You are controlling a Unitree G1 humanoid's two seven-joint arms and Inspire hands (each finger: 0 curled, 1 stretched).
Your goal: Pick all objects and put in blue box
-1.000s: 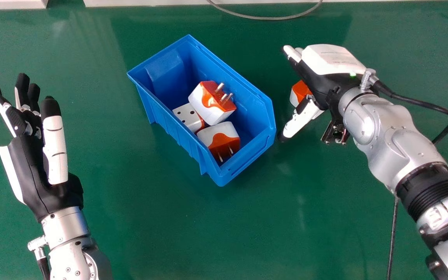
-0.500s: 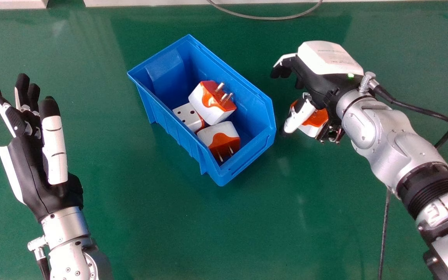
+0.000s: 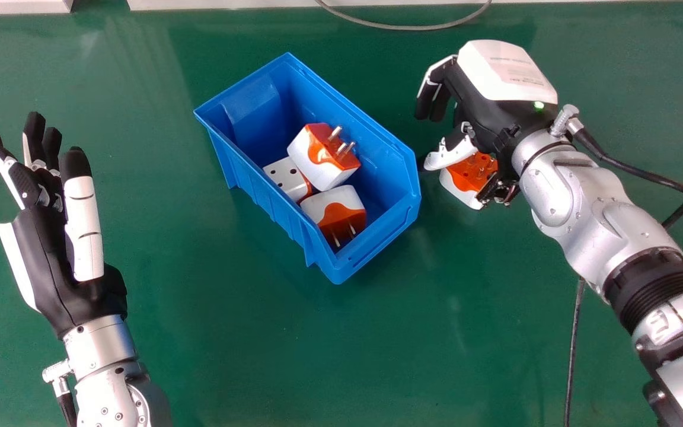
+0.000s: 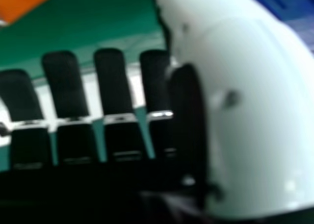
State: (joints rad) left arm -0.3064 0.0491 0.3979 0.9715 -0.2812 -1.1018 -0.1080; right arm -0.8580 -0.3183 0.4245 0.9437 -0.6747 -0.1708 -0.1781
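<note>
In the head view the blue box [image 3: 249, 178] stands at mid-table, holding white-and-orange plug adapters: one with pins up [image 3: 318, 160], one with holes [image 3: 285, 177] and one nearest the box's near end [image 3: 332, 207]. My right hand [image 3: 498, 112] is right of the box, back upward, its fingers curled down around nothing. Another adapter [image 3: 460, 182] sits outside the box, beside the thumb and partly covered by the hand. My left hand [image 3: 45, 255] is idle at the left, open. The right hand view shows my right hand [image 4: 112, 82], an orange patch [image 4: 24, 1] and the blue box [image 4: 287, 1].
The table [image 3: 294, 356] is green. A grey cable [image 3: 401, 27] loops at its far edge, beside white blocks [image 3: 15, 6]. A black cable [image 3: 638, 160] runs along the right forearm, and a thin cable [image 3: 575, 332] lies below that arm.
My right hand has gone from straight fingers to curled ones and shifted slightly toward the far edge. The adapter by it has changed its pose, showing more of itself. The left hand has stayed put.
</note>
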